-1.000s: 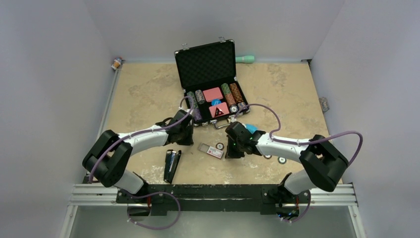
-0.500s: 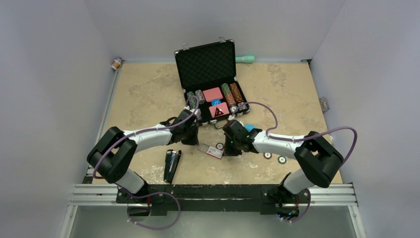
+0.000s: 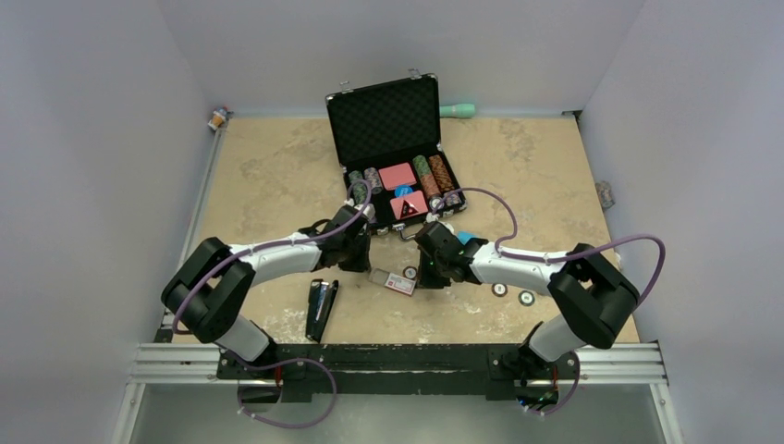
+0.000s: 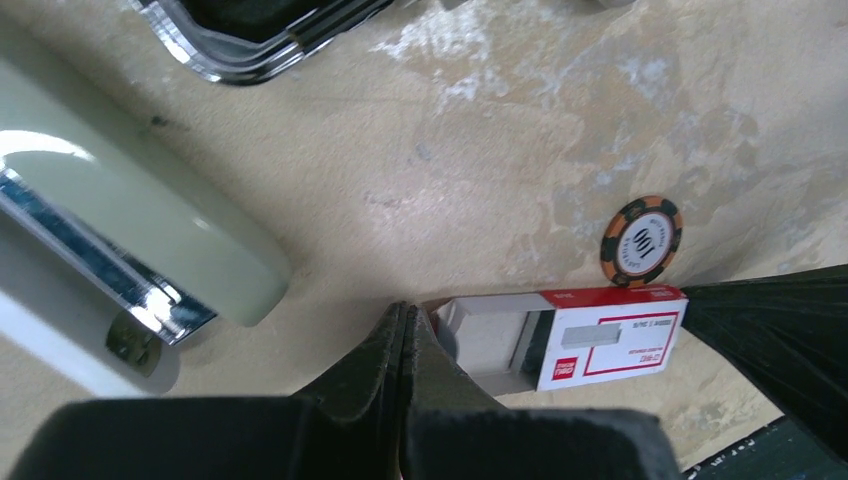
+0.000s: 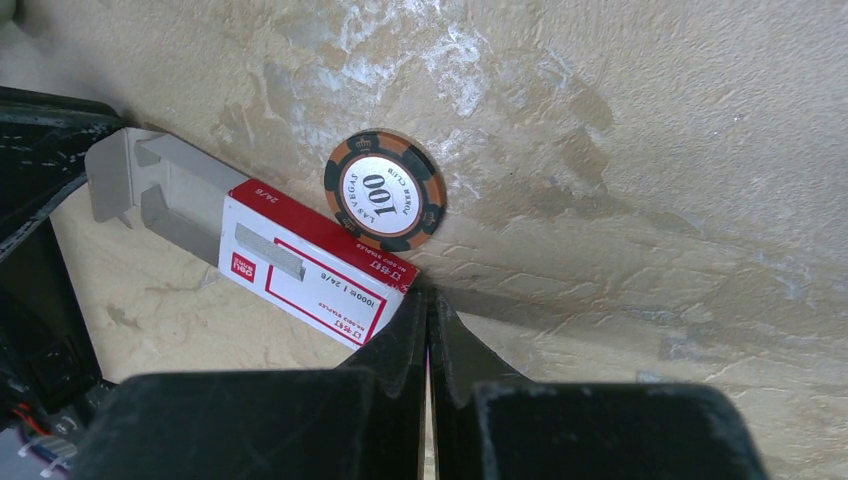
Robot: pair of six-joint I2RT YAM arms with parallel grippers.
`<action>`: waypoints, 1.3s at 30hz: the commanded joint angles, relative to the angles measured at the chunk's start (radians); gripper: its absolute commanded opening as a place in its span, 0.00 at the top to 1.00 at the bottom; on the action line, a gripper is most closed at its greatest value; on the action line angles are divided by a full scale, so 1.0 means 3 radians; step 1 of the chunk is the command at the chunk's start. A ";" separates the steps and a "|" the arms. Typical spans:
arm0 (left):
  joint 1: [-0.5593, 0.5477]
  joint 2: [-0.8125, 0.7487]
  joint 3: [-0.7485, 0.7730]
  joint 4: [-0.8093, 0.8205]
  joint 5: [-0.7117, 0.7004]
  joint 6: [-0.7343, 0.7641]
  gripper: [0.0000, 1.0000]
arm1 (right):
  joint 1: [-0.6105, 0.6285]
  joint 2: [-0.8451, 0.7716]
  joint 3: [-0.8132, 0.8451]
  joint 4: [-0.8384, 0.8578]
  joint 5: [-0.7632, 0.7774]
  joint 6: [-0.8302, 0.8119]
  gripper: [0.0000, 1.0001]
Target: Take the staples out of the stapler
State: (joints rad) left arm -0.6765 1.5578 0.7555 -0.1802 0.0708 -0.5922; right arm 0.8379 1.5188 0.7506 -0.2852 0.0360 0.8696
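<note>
Top external: closed left tool (image 3: 362, 266) and right tool (image 3: 424, 281) flank staple box (image 3: 394, 280)

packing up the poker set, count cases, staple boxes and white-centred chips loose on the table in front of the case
open black hard case: 1
red and white cardboard staple box: 1
loose white-centred round poker chips: 3
total: 5
</note>
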 commanded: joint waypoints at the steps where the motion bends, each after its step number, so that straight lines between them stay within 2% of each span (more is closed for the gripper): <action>1: -0.0020 -0.0209 -0.0023 -0.0317 -0.0352 -0.0036 1.00 | 0.0022 -0.0013 0.0084 -0.0013 0.0110 -0.0043 1.00; 9: -0.0020 -0.0125 0.0165 -0.0524 -0.0415 -0.0033 1.00 | 0.0022 -0.0035 0.0037 -0.0015 0.0100 -0.0030 1.00; 20: -0.0055 -0.0012 0.0021 -0.0182 0.0095 -0.0081 1.00 | 0.0027 0.0049 0.0086 0.0018 0.0085 -0.0045 1.00; 39: -0.0127 0.0104 -0.0094 0.0063 0.0291 -0.0251 1.00 | 0.0039 0.0157 0.0254 -0.0027 0.0105 -0.0089 1.00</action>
State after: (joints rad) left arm -0.7033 1.5658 0.7479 -0.1768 0.1474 -0.6529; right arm 0.8444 1.5600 0.7910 -0.2920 0.0364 0.8516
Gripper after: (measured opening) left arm 0.010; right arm 0.007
